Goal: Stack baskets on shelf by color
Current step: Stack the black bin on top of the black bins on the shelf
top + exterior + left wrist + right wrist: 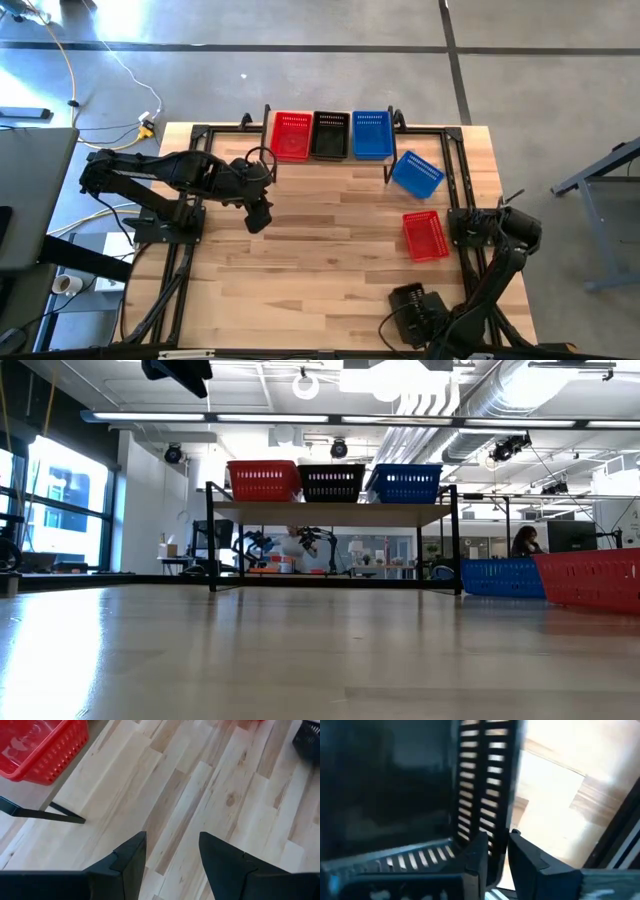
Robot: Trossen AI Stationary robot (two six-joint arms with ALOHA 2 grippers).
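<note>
The shelf stands at the far edge with a red basket, a black basket and a blue basket side by side on its top. A loose blue basket and a loose red basket rest on the table at the right. Another black basket sits near the front right, with my right gripper shut on it from above. My left gripper hangs open over bare table left of centre. My right gripper pinches one slotted side wall of the black basket near its rim, one finger inside the basket and one outside. The fingers point down from above. Whether the basket's bottom is on the table, I cannot tell.
Black frame rails run along the table's left and right sides. The shelf's right leg stands close to the loose blue basket. Open tabletop lies between the two arms.
</note>
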